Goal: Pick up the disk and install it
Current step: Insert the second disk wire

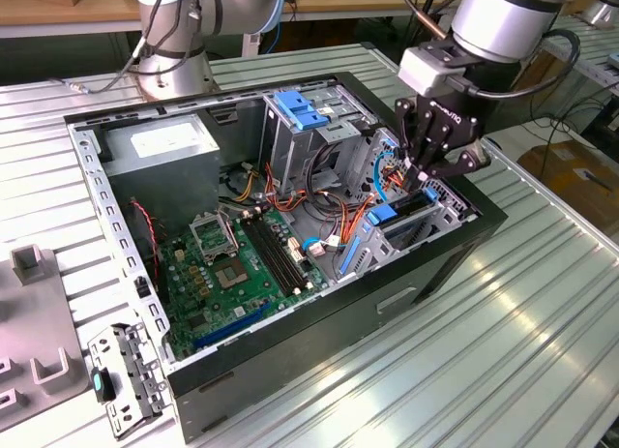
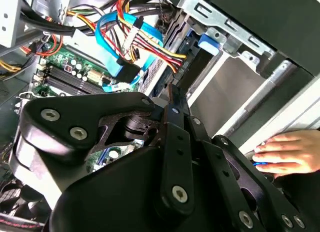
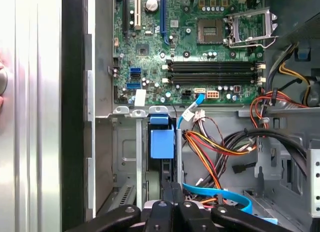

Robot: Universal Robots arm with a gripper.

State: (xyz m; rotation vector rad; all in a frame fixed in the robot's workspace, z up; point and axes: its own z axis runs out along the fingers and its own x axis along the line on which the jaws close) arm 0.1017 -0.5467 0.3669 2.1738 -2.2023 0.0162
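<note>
Ribbed metal worktop (image 1: 542,303) in the exterior view, carrying an open computer case (image 1: 319,342) with its side panel off. Inside, green motherboard (image 1: 242,264) toward the near left and grey power-supply box (image 1: 160,143) at the far left. Metal drive cage (image 1: 309,129) with a blue latch (image 1: 303,109) on top, further to the exterior view's right. Gripper (image 1: 423,180) low over the case's right end, fingers pressed together with nothing visible between them. Just below the tips, the disk (image 1: 401,216), standing on edge in the narrow bay at the near right, blue carrier uppermost.

Second wrist view: black gripper (image 2: 171,91) linkage large in the foreground, fingers closed to a thin point. Beyond it, a bundle of cables (image 2: 145,39) over the motherboard (image 2: 70,71). Person's hand (image 2: 290,152) resting at the outer edge of the worktop.

First wrist view: straight down into the case, motherboard (image 3: 200,46) on the far side. Disk (image 3: 162,142) seated in the slot beside the cables (image 3: 220,142), gripper (image 3: 172,189) shut and close to its edge; contact impossible to tell.
</note>
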